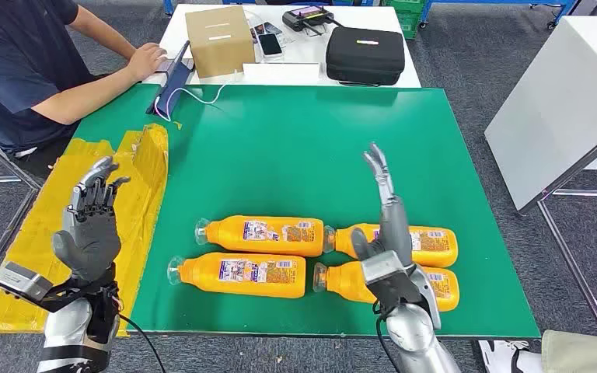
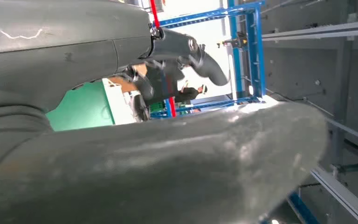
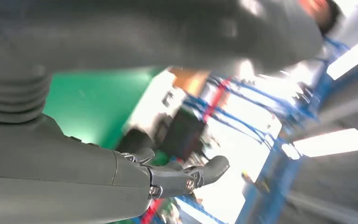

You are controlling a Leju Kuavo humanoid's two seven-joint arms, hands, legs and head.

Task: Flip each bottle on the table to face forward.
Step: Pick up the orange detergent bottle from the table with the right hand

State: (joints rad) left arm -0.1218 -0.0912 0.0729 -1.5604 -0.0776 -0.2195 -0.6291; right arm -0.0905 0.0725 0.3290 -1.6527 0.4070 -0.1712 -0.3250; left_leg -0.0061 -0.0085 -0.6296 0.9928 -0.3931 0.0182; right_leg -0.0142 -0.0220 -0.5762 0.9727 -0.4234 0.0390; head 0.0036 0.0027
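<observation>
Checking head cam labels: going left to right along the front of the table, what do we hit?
left hand → yellow sheet → front left bottle → right hand

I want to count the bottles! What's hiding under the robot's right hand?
The right hand covers parts of two orange bottles, the far right bottle and near right bottle. Their labels are partly hidden behind it.

Four bottles (image 1: 260, 235) lying in two rows on table (image 1: 280, 140), near edge.

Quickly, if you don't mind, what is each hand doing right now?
Left hand: open, fingers spread, holding nothing.
Right hand: open, fingers extended above the bottles, holding nothing.
</observation>
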